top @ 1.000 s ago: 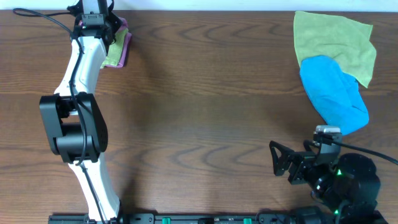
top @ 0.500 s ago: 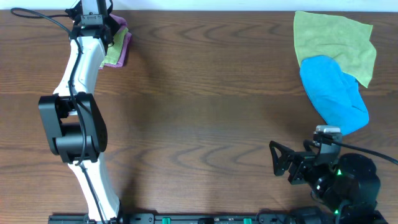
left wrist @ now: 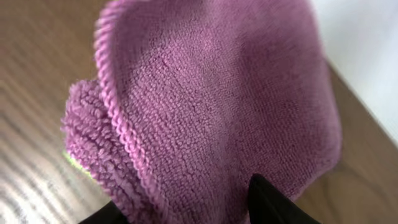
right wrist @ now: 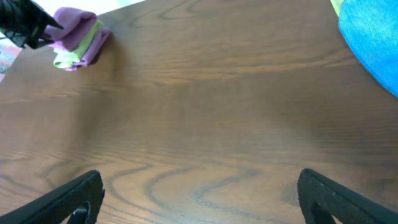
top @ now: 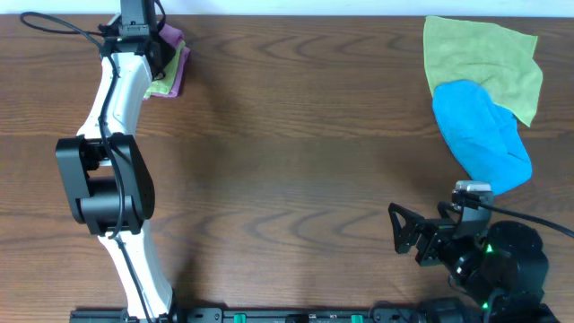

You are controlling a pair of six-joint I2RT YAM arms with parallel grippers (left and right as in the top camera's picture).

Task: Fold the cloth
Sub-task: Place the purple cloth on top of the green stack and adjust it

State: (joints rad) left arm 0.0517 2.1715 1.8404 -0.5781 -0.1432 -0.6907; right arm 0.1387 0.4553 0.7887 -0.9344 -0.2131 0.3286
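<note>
Fingers (left wrist: 273,202) of the left end effector (left wrist: 186,210) show as two dark shapes at the bottom of the left wrist view. They are partly open near a thick, bunched fold of the cloth (left wrist: 217,106), which is not pinched between them. Their tips are hidden by the purple terry. The cloth fills most of that view, with one looped edge curling up on the left side.

From overhead, this end effector is at the far left corner of the worktop (top: 287,161), with the cloth bunched directly under and beside it. A small yellow-green piece (top: 164,87) peeks out from beneath the cloth on the near side.

The right end effector (right wrist: 199,180) is spread wide and grips nothing. It hangs over bare wood at the near right of the worktop, well apart from the cloth. A blue cloth (top: 484,139) lies on a large yellow-green cloth (top: 489,54) at the far right.
</note>
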